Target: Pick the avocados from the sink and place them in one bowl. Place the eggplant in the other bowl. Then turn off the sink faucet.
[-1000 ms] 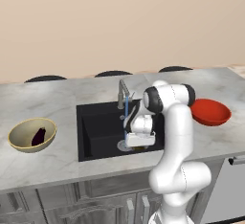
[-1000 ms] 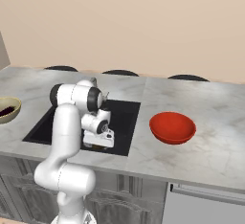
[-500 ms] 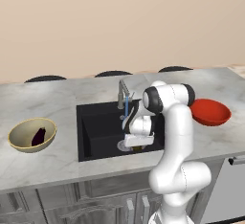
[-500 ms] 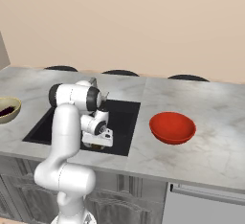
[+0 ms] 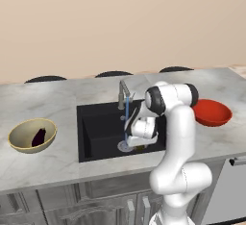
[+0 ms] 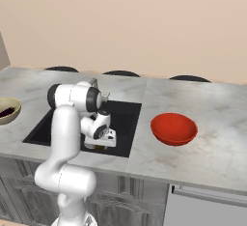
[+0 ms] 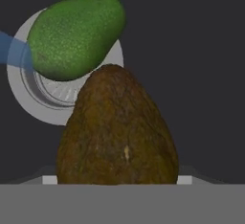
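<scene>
— Two avocados lie in the sink, both directly ahead of the gripper. Please confirm positions.

— Confirmed. In the hand view the brown avocado sits closest to the hand, at the bottom centre. The green avocado lies just beyond it, resting over the silver drain, and the two fruits appear to touch or nearly touch.

— State of the fingers?

— Apart. The tips show on both sides of the brown avocado, and the base views show the hand low in the basin without showing the fingers.

— Water?

— Running. A thin blue stream drops from the faucet, which stands behind the hand at the sink's back edge; the stream lands on the drain beside the green avocado.

— Where is the eggplant?

— The eggplant lies inside the tan bowl, well off to the gripper's left on the counter.

— And the red bowl?

— The red bowl stands on the counter well to the gripper's right, apart from the sink, with nothing visible inside it.
</scene>
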